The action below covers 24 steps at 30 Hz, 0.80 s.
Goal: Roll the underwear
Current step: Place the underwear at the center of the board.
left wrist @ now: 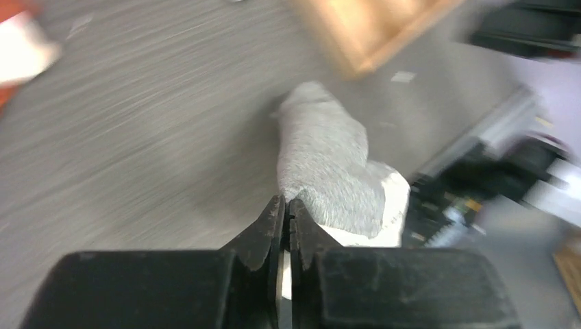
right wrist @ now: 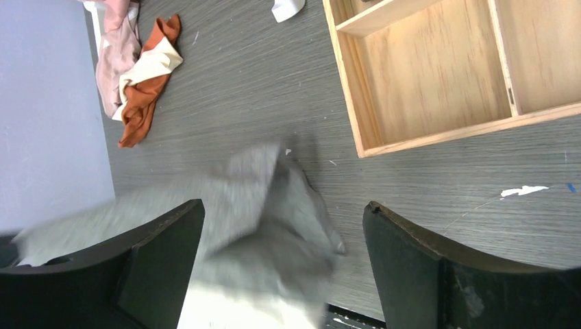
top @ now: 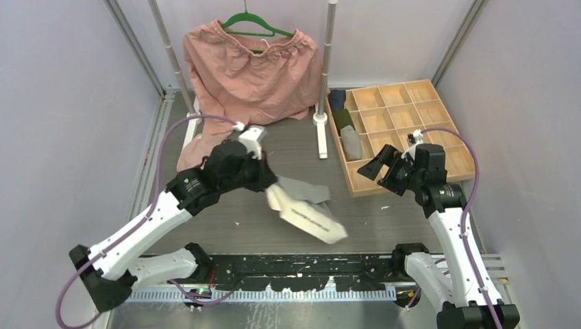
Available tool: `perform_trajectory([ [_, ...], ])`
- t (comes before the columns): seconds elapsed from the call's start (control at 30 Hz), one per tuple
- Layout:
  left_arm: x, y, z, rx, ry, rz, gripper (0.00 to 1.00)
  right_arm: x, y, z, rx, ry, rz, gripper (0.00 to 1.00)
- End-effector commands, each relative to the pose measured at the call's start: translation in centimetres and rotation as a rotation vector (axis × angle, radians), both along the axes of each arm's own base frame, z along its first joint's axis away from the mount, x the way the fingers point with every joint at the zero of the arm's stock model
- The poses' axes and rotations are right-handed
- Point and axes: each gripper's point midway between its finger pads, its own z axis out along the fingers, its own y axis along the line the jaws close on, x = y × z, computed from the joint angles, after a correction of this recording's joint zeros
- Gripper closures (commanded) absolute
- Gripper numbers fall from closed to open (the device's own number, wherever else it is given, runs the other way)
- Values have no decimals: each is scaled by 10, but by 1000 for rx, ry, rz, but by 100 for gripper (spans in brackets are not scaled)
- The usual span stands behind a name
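Two tools over the counter (top: 384,226), left tool (left wrist: 286,209) clamped on grey underwear (top: 305,209), right tool (right wrist: 282,209) spread wide and empty, beside wooden tray (top: 363,186).

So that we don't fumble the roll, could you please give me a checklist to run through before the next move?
1. The left gripper is shut on the grey underwear: ok.
2. The right gripper is open and empty: ok.
3. The grey underwear lies flat, ready for rolling: not ok, it is crumpled.
4. The grey underwear lies apart from the tray: ok.
5. How many layers the left gripper pinches: cannot tell, the view is blurred.
6. The pile of other underwear lies apart from the grey one: ok.
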Motion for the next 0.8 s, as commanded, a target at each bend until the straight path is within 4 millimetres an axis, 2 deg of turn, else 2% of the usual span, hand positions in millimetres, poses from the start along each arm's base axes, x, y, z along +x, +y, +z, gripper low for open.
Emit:
perform_trajectory([
  [0.0,40,77,-85,142,124,325,89,4,3,9,2,-30,22,8],
  [0.07,53,102,-111,212,147,416,71,4,2,8,0,-25,23,8],
  [0.13,64,115,-120,253,141,471,51,3,2,8,-7,-24,26,8],
  [0.2,74,121,-116,268,115,513,37,2,0,5,-20,-17,26,7],
  [0.3,84,127,-106,270,81,564,25,0,-1,2,-32,-11,28,4],
  [0.43,85,138,-107,283,82,642,20,-2,0,-1,-38,-3,47,4],
  [0.57,88,160,-109,290,72,755,18,-4,5,-2,-38,2,87,4],
  [0.67,109,178,-93,230,50,839,18,-6,11,-2,-46,16,121,5],
  [0.77,140,212,-79,200,38,975,18,-12,22,-1,-63,22,172,5],
])
